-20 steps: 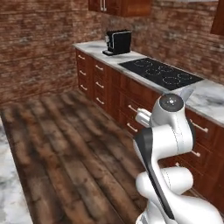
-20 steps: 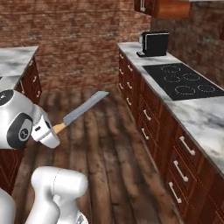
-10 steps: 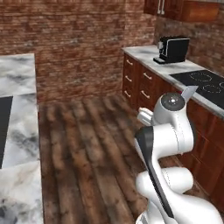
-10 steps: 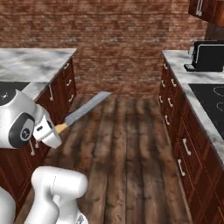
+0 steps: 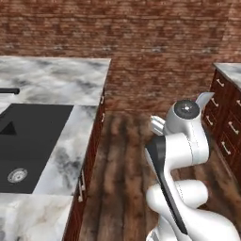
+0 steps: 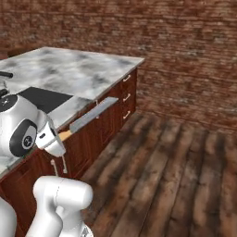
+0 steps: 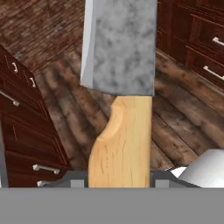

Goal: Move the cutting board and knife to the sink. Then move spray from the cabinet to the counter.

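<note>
Clearly, a knife with a pale wooden handle and a broad mottled grey steel blade (image 7: 119, 48) is held in the two-finger gripper (image 7: 119, 181). In the hand view the handle is seen passing down between the two dark finger tips (image 7: 78, 180), which are closed against its sides, so the jaws are kept partly apart by the handle. The blade is pointed away from the hand, above a dark brown wooden plank floor (image 7: 175, 118).

In the right base view the same knife (image 6: 92, 115) is seen sticking out from the hand of the white arm (image 6: 21, 132), with the blade raised on a slant toward the front edge of the white-grey marble counter (image 6: 78, 69). The knife is in the air and is not touching the counter. Reddish-brown wooden drawers with silver handles (image 6: 126, 99) are seen under the counter edge.

In the left base view a black rectangular sink (image 5: 28, 146) is set into the counter (image 5: 61, 80), at the left of the picture, with a round silver drain (image 5: 16, 175) on its bottom. A short black part of a tap (image 5: 8, 91) is seen at the back rim of the sink. A red brick wall (image 5: 155, 42) is standing behind everything.
</note>
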